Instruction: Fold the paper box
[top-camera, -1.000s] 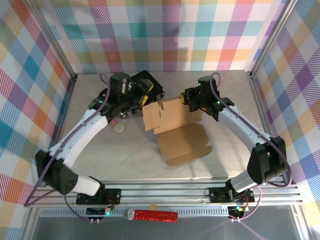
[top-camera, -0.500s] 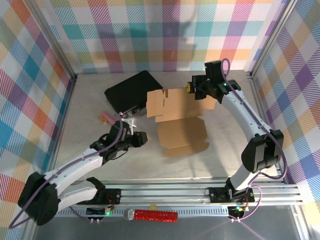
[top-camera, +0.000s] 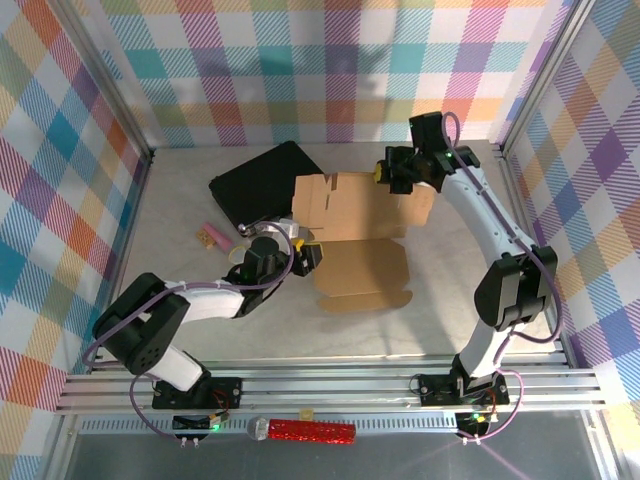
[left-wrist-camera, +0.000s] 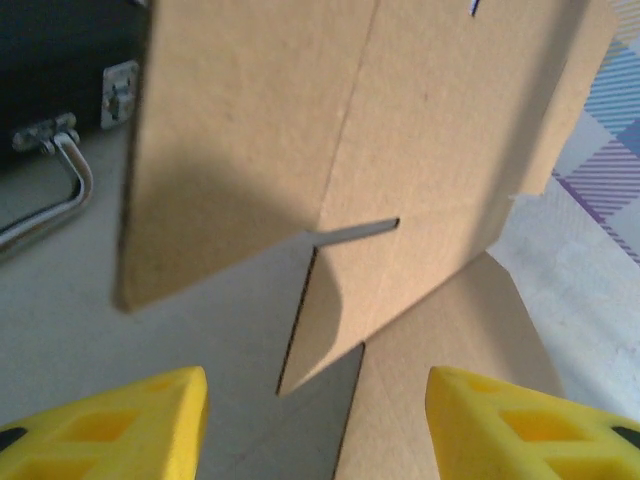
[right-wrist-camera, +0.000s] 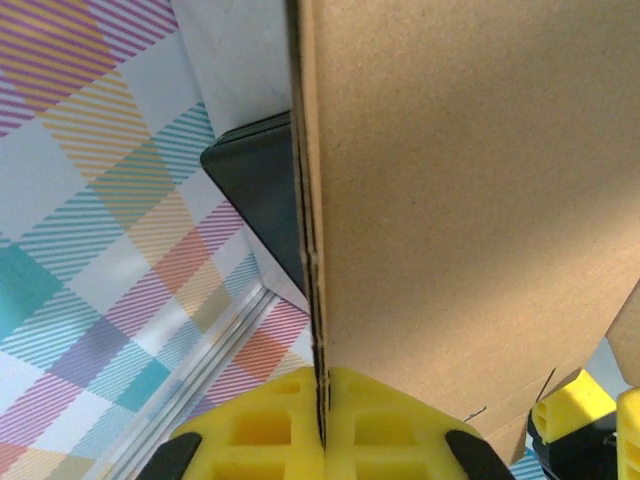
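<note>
Right end effector (right-wrist-camera: 321, 425) on box (right-wrist-camera: 450, 200) edge

No text, label, brand or number can be read anywhere. The paper box (top-camera: 350, 205) is plain brown cardboard; a small dark mark (left-wrist-camera: 475, 8) at its top edge is too blurred to read.

Low-lying left arm, left claw (left-wrist-camera: 312, 388) spread, outstretched right arm, right claw (right-wrist-camera: 322, 402) pinched closed.
</note>
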